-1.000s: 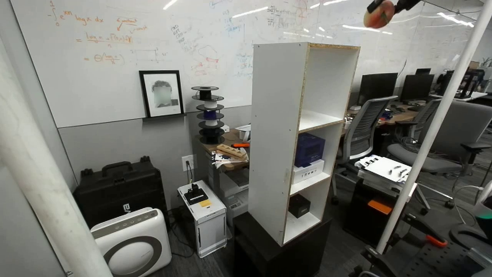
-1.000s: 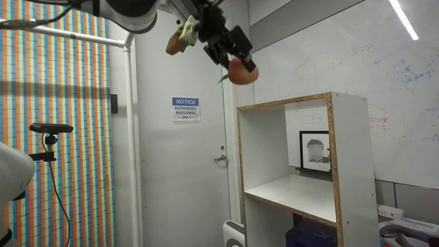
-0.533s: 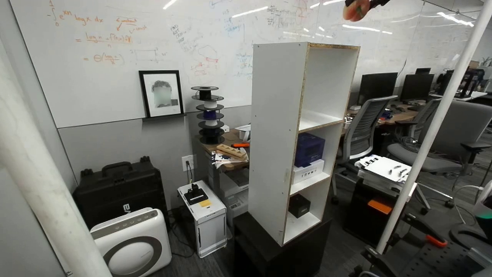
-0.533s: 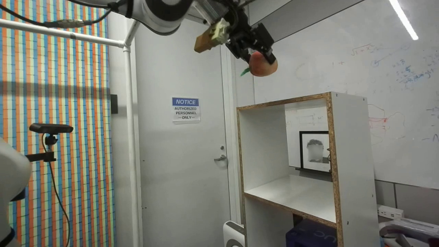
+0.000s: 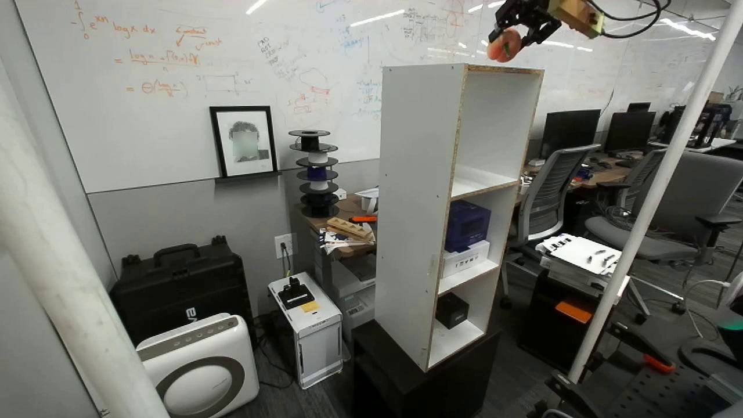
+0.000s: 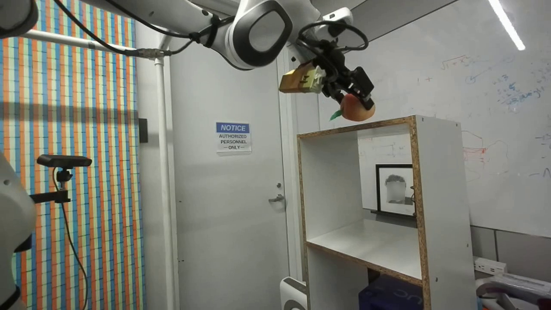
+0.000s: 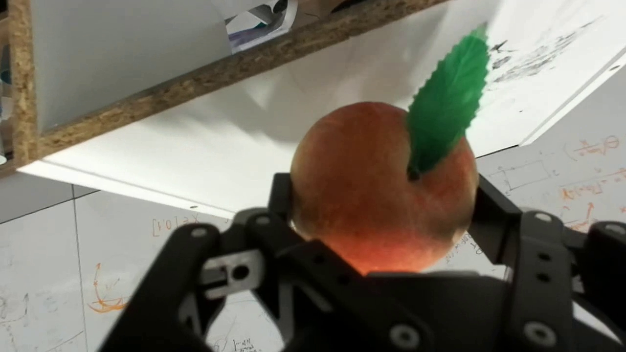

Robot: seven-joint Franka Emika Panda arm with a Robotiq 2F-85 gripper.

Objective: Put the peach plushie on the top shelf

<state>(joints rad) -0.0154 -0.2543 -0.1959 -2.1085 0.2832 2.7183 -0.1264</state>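
several spools (image 5: 317, 174), portrait (image 5: 244, 141), peach (image 7: 362, 171) above shelf (image 7: 195, 142)

Wrist view: peach plushie (image 7: 357, 171) hides part of top shelf (image 7: 200, 142). In an exterior view, bottom edge cuts off dark blue box (image 6: 389, 296).

Smooth top shelf (image 7: 205, 146) with rough chipboard edge (image 7: 195, 87), matt peach plushie (image 7: 362, 181)
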